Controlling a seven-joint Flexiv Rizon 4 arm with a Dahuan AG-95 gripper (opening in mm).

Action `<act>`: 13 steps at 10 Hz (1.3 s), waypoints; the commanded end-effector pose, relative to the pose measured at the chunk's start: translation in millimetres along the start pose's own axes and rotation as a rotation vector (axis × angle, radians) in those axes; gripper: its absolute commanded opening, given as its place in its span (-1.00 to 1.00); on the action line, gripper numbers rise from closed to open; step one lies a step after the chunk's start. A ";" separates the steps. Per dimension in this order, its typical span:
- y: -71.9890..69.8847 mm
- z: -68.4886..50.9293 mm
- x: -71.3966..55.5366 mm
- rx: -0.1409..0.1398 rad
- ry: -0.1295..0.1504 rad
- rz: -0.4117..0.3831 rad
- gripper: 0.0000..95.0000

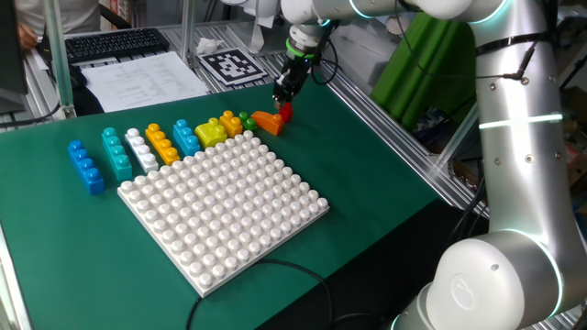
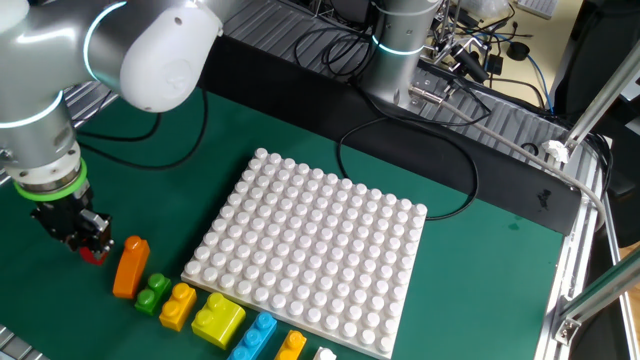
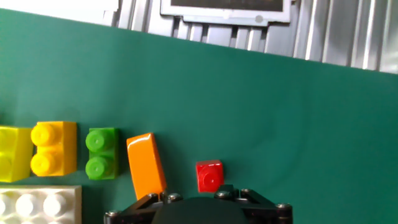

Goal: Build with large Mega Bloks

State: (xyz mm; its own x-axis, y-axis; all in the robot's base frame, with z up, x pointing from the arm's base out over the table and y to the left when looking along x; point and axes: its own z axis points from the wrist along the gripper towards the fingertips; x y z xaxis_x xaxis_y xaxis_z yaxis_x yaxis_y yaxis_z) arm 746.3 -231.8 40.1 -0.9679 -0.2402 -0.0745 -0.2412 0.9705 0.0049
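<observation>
A small red Mega Blok sits at the right end of the brick row, on the green mat. My gripper comes down on it from above, its fingers partly open above the brick. In the other fixed view the gripper stands over the same red brick. In the hand view the red brick shows just past the gripper's black body, which hides the fingertips. An orange sloped brick lies right beside it. The white baseplate carries no bricks.
The row runs left along the baseplate's far edge: green, orange-yellow, yellow, light blue, orange, white, teal, blue. A black cable crosses the mat by the baseplate.
</observation>
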 end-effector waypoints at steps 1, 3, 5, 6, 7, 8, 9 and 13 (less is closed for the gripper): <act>-0.8 4.0 1.5 0.003 -0.009 0.001 -0.20; -1.1 9.0 2.6 0.002 -0.012 0.002 -0.20; -2.0 12.6 4.0 0.001 -0.008 0.002 -0.20; -2.9 13.0 4.9 -0.001 -0.008 0.002 -0.60; -3.8 13.9 6.2 -0.002 -0.005 0.002 -1.00; -4.1 14.8 6.8 0.002 -0.002 0.002 -1.00; -4.1 14.4 6.8 0.002 -0.001 0.001 -1.00; -6.8 -8.7 6.1 -0.013 0.091 0.009 -1.00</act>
State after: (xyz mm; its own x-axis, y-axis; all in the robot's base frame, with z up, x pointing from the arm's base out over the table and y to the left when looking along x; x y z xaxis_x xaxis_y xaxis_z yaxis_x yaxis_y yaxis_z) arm 739.4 -239.4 45.5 -0.9720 -0.2348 -0.0019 -0.2348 0.9720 0.0112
